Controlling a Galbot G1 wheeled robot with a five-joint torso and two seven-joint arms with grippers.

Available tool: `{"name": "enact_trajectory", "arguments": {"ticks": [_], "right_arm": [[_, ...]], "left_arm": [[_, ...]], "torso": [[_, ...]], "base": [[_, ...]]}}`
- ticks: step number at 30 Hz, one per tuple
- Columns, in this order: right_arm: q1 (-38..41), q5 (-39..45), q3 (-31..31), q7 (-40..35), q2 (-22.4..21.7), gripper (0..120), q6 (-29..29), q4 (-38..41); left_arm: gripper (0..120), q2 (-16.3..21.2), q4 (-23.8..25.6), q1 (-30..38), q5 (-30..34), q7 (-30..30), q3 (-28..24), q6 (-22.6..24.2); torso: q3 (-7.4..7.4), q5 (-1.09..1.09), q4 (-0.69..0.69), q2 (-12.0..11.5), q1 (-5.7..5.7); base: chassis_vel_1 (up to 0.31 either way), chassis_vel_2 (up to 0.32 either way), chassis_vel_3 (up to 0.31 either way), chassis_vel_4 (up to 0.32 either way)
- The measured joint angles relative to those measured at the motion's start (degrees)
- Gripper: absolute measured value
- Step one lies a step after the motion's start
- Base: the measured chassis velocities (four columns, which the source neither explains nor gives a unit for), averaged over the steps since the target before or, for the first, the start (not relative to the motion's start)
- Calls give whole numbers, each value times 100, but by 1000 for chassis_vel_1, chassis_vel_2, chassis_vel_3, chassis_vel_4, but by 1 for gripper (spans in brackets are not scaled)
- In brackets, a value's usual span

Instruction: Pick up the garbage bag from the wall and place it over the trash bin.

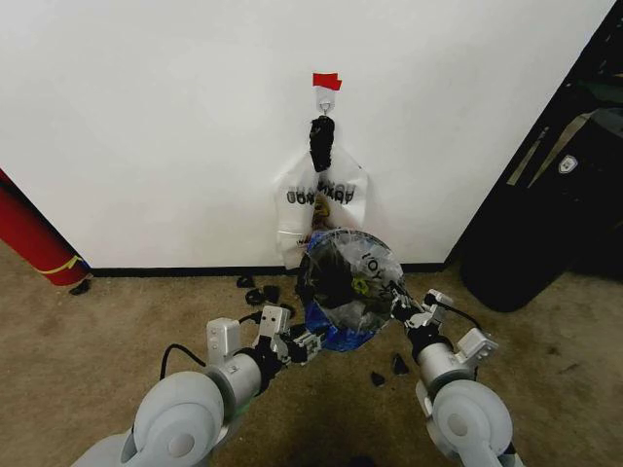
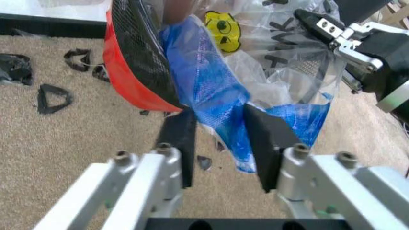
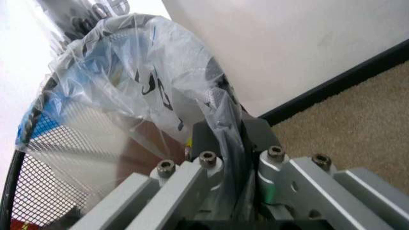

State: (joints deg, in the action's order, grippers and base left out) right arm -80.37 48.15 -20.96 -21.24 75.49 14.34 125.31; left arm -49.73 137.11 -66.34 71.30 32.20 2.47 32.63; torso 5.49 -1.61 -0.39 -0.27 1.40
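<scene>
before the white wall [image 1: 146,117], the garbage bag [image 1: 352,277] is draped over the tilted trash bin [image 2: 137,62]. the left gripper [image 2: 221,143] is closing on the bag's blue edge; the right gripper [image 3: 233,143] clamps bag and bin rim together.

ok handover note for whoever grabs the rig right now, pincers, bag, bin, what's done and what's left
Left pincer: closing on the blue lower part of the garbage bag, beside the bin's red bottom rim.
Right pincer: shut on the bag's film at the trash bin rim.
The bin is held up off the carpet before the wall, tilted, with the bag draped over it.
A whitish printed bag hangs on the wall hook.
Done: the bag is off the wall and over the bin.
Left: settle the bag around the rim, then set the bin down and release both pincers.
</scene>
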Motion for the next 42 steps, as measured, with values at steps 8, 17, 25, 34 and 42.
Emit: {"name": "enact_trajectory", "arguments": {"ticks": [8, 17, 25, 34, 42], "right_arm": [[43, 133, 1, -54, 3, 1, 11, -42], [135, 594, -171, -215, -72, 1, 55, -13], [153, 812, -299, -279, -92, 1, 73, 2], [233, 1111, -417, -416, -83, 1, 97, -55], [278, 1402, -500, -572, -77, 1, 133, -23]], "left_arm": [[0, -19, -27, -107, -274, -102, 4, -135], [0, -243, 253, -1067, -1168, -181, 446, -678], [0, -651, 523, -1949, -1790, -291, 745, -1002], [0, -1353, 610, -2812, -2954, -551, 737, -1590], [0, -1682, 182, -2994, -3621, -539, 733, -2160]], "torso": [[0, 0, -1, 0, 0], [0, 0, 1, 0, 0], [0, 0, -1, 0, 0], [-1, 1, -1, 0, 0], [0, 0, 0, 0, 0]], "base": [[0, 0, 0, 0], [0, 0, 0, 0], [0, 0, 0, 0], [0, 0, 0, 0], [0, 0, 0, 0]]}}
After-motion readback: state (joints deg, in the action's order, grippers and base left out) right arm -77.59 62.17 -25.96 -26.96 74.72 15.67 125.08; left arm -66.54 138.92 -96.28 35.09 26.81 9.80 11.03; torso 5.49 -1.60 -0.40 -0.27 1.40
